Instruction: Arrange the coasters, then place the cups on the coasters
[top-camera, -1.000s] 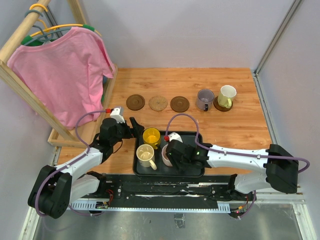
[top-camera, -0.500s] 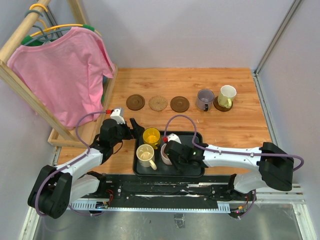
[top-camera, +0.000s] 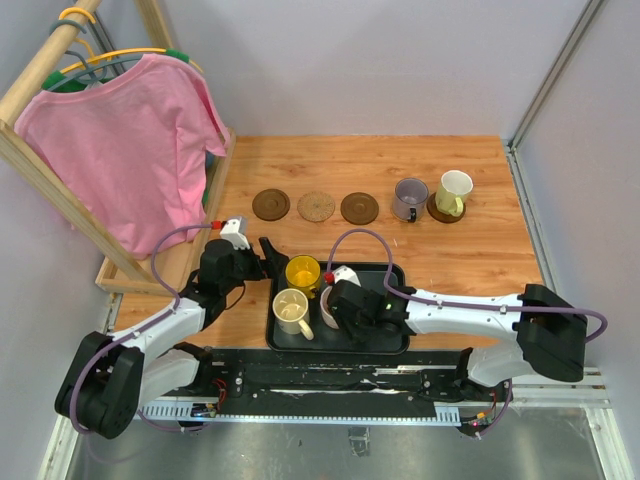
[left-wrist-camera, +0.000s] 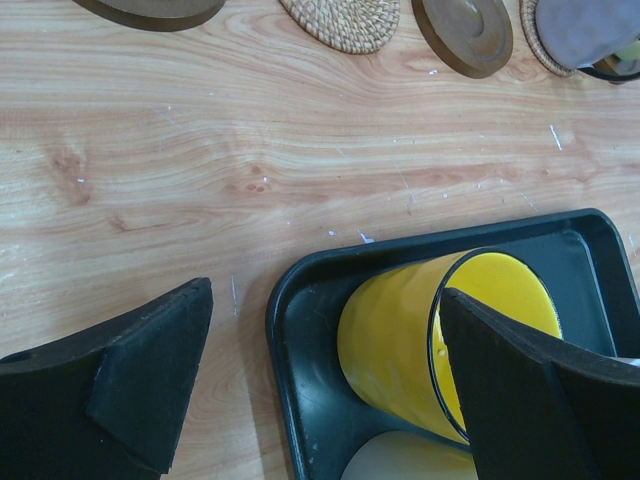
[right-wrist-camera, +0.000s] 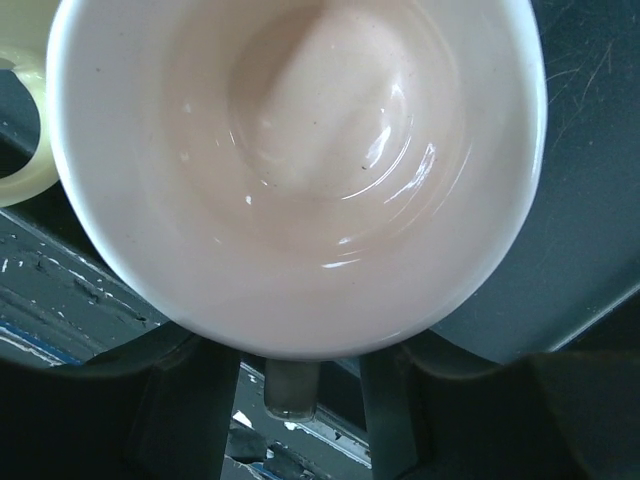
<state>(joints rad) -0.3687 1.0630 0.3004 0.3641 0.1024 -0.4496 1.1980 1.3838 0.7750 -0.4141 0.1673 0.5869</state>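
1. five coasters (top-camera: 317, 206) lie in a row beyond the tray (left-wrist-camera: 585, 265); the two at the right end carry a grey mug (top-camera: 409, 198) and a pale green mug (top-camera: 453, 191).
2. yellow mug (left-wrist-camera: 400, 340), cream mug (top-camera: 291, 311) and glossy pink mug (right-wrist-camera: 300, 170) sit in the tray, not yet placed.
3. left gripper (left-wrist-camera: 325, 300) stands wide open at the yellow mug; right gripper (right-wrist-camera: 290, 390) hangs over the pink mug, grip unclear.

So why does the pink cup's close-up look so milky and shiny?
Right wrist view: the pink cup sits near the lens, softly focused, with small glare spots on its glaze. Left wrist view: the yellow cup and table grain are crisp. Top view: even light, faint shadows.
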